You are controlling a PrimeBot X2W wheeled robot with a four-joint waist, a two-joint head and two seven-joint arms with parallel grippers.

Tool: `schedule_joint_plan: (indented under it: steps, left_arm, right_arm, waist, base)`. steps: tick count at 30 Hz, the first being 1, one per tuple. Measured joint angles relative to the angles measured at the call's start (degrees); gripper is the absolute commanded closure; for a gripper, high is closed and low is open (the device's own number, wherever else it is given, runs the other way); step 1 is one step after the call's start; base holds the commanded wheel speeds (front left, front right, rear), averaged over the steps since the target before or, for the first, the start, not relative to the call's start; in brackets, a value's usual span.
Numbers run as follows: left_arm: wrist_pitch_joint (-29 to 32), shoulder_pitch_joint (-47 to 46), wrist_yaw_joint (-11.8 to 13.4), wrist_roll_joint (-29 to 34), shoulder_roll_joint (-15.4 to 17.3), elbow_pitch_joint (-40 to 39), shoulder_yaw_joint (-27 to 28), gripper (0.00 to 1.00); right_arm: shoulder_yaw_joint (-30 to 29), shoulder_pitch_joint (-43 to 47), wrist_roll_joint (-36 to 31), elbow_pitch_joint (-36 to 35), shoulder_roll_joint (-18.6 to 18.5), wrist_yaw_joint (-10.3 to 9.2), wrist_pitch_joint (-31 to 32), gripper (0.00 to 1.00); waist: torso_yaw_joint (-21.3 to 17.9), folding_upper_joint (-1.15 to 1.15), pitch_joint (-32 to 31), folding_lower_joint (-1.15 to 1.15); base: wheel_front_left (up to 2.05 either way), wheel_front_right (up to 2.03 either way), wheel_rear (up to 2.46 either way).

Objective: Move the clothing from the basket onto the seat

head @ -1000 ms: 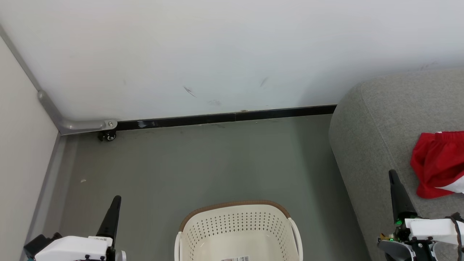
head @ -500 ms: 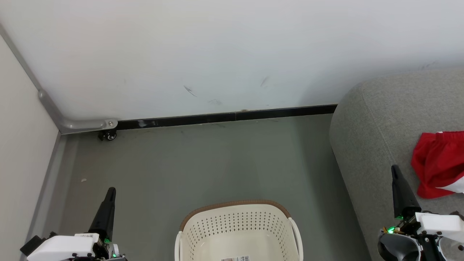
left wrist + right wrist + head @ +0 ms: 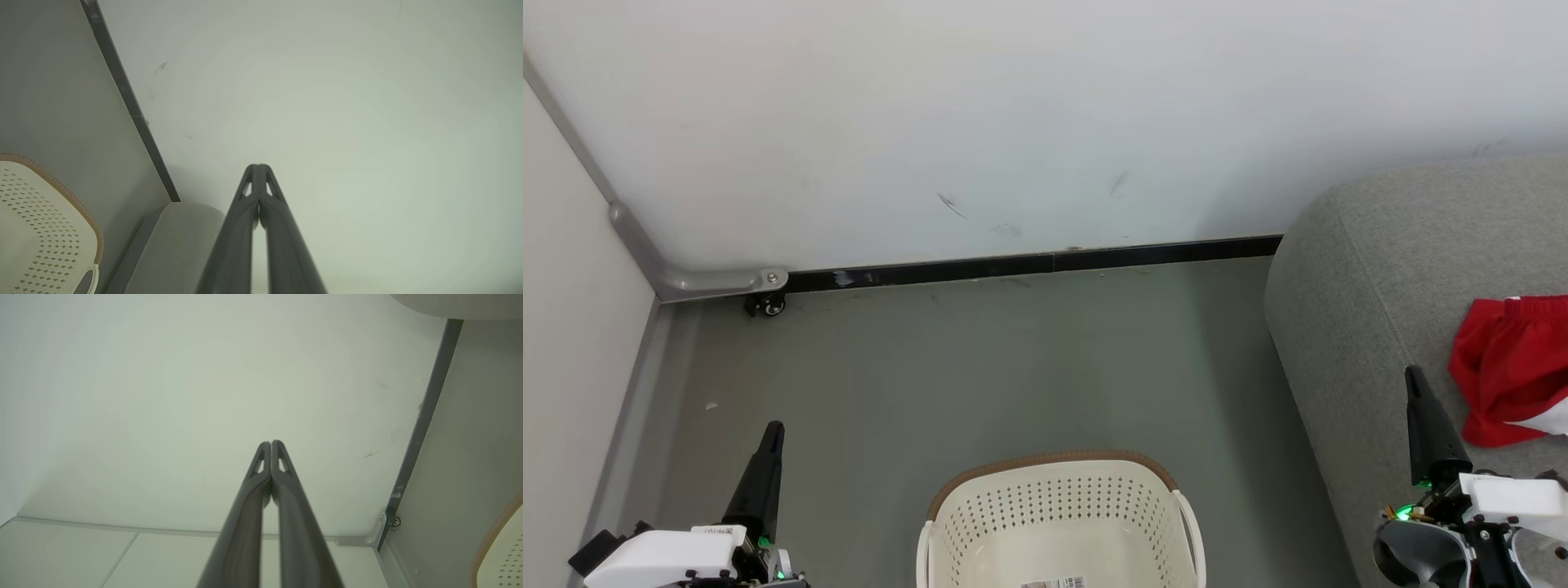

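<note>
The cream basket (image 3: 1058, 523) with a brown rim stands on the floor at the bottom centre; the inside that shows holds no fabric, just a label on its base. Red clothing (image 3: 1507, 371) with white trim lies on the grey seat (image 3: 1364, 310) at the right edge. My left gripper (image 3: 772, 431) is shut and holds nothing, low at the left of the basket. My right gripper (image 3: 1413, 377) is shut and holds nothing, over the seat just left of the clothing. In the wrist views both pairs of fingers (image 3: 257, 169) (image 3: 270, 445) meet at their tips against the white wall.
A white wall (image 3: 1013, 122) with a black baseboard (image 3: 1029, 265) runs across the back. At the left a pale panel (image 3: 572, 327) with a grey metal rail and a small caster (image 3: 765, 306) closes the corner. Grey floor (image 3: 980, 367) lies between basket and wall.
The left gripper has drawn a little left and up the view since a second ago, and the right gripper has edged up and right. Both stayed shut. Basket and clothing have not moved.
</note>
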Motion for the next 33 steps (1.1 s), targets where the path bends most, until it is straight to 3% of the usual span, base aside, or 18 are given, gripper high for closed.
schedule_joint_plan:
  steps: [33]
  left_arm:
    - [0.00, -0.02, -0.01, -0.01, 0.00, -0.01, 0.00, 1.00]
  right_arm:
    - [-0.12, 0.00, 0.00, 0.05, 0.00, 0.00, 0.16, 1.00]
  waist:
    - [0.00, 0.00, 0.01, -0.01]
  base:
    - [0.00, 0.00, 0.00]
